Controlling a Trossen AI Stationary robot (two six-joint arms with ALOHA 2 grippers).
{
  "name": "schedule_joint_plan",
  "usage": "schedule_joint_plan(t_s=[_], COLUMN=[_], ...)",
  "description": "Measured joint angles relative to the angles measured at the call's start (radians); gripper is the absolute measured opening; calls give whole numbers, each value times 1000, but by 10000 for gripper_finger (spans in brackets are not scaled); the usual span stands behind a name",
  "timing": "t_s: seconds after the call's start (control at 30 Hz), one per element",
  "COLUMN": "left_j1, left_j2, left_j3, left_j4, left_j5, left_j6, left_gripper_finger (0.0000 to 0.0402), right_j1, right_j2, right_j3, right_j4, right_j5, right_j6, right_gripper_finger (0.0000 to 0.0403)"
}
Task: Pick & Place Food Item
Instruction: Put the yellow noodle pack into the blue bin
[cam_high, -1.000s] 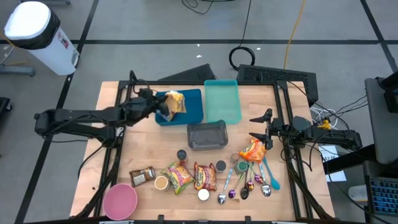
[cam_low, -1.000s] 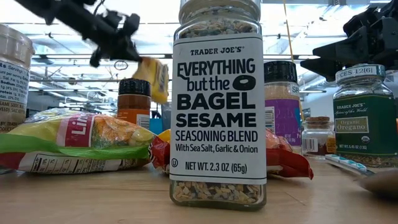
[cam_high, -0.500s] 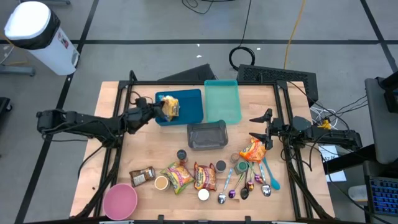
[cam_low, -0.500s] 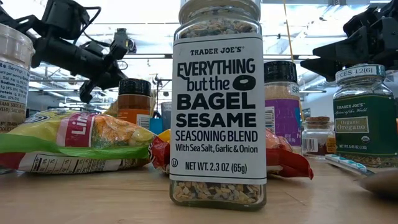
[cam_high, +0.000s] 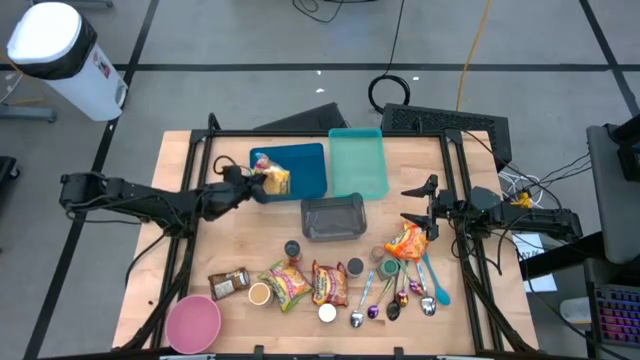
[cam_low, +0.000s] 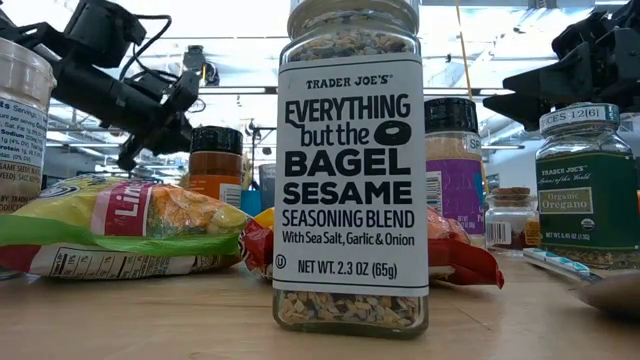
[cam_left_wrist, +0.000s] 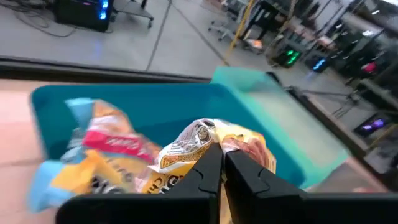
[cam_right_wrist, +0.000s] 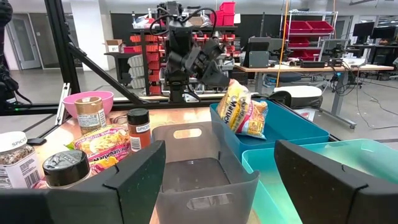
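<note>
My left gripper is shut on a yellow food packet at the near left part of the blue bin. The right wrist view shows the packet standing upright in that bin below the gripper. A second packet, blue, red and yellow, lies in the same bin. My right gripper waits open and empty at the table's right, just beyond an orange packet. My left gripper pinches the yellow packet's crimped edge between its two shut fingers. The fingers come slanting down from the table's left. The packet stands upright in the blue bin; whether its lower end rests on the bin floor, I cannot tell.
A teal bin lies right of the blue one and a grey bin in front of them. Spice jars, noodle packets, spoons and a pink bowl fill the near part of the table.
My left gripper has drawn back toward the table's left and near edge and gone down, still shut. The yellow packet has come down with it, from well above the blue bin to low in the bin's near left part.
</note>
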Motion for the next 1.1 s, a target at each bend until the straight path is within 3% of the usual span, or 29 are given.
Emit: schedule_joint_plan(t_s=[0.37, 0.63, 1.1], left_j1=[-8, -8, -7], left_j2=[0, -8, -178], left_j3=[0, 0, 0], left_j4=[-206, -223, -218], left_j5=[-75, -55, 46], left_j6=[9, 5, 156], left_gripper_finger=[18, 12, 230], right_j1=[0, 0, 0], right_j2=[0, 0, 0], right_j3=[0, 0, 0], right_j4=[0, 0, 0], right_j5=[0, 0, 0], right_j6=[0, 0, 0], right_gripper_finger=[293, 293, 293])
